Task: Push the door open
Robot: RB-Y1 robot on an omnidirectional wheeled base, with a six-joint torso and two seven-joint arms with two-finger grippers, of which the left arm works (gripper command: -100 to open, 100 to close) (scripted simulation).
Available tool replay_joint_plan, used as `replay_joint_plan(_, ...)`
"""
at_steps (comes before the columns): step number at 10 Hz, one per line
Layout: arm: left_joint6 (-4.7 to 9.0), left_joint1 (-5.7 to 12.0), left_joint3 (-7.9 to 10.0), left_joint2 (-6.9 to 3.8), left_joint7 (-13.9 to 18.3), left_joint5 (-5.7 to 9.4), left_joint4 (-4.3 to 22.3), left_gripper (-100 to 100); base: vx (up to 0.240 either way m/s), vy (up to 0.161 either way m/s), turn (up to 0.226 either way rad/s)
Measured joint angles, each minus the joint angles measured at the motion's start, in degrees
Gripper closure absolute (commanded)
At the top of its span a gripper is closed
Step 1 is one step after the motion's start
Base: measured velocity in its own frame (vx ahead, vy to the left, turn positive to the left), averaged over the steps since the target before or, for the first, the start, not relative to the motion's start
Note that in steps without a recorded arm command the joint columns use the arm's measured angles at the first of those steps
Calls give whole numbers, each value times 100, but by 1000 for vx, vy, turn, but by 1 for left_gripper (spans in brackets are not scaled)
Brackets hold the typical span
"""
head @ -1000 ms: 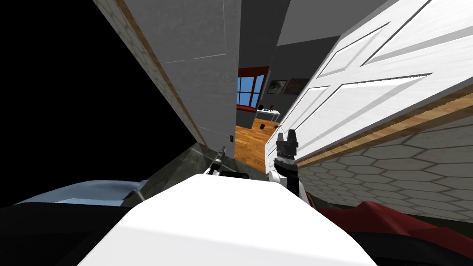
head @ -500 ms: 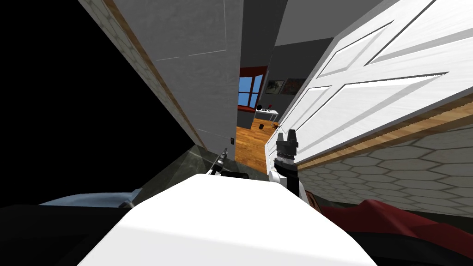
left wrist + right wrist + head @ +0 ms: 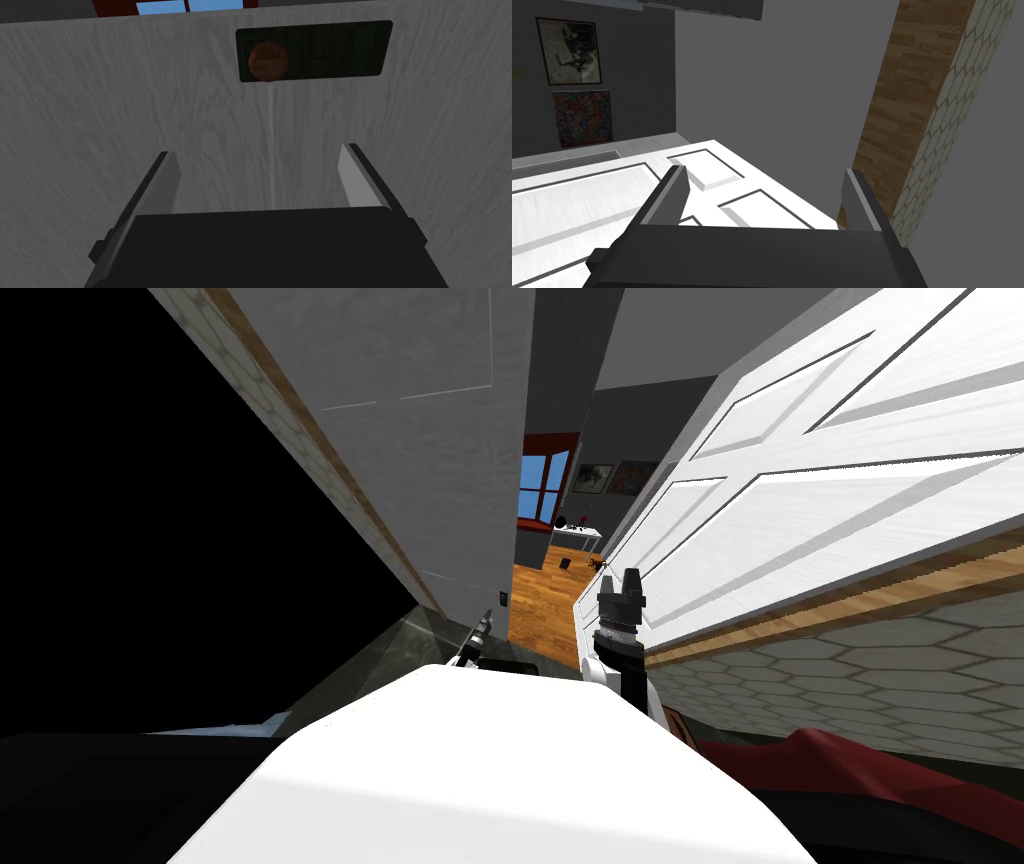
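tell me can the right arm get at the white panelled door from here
Probably yes. The right gripper, fingers open, sits close beside the white panelled door near its edge, and the right wrist view shows the panels just past the fingers with nothing between.

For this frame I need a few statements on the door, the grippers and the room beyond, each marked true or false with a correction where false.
1. The door is white and panelled. True.
2. Both grippers are shut. False: the left gripper and the right gripper are both open and hold nothing.
3. A window with blue sky shows through the gap past the door. True.
4. The floor past the door is grey tile. False: it is orange-brown wood.
5. The left gripper faces a red wall. False: it faces a grey surface.
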State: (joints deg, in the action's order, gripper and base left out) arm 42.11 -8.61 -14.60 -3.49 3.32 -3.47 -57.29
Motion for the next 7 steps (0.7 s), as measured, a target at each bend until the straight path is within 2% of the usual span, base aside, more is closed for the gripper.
replay_joint_plan(4, 37, 74, 60, 6, -21, 25, 125, -100, 202, -49, -24)
replay_joint_plan(6, 62, 119, 96, 48, -32, 40, 204, -100, 208, -52, -30)
replay_joint_plan(7, 81, 144, 114, 85, -40, 47, 255, -100, 83, -15, 10)
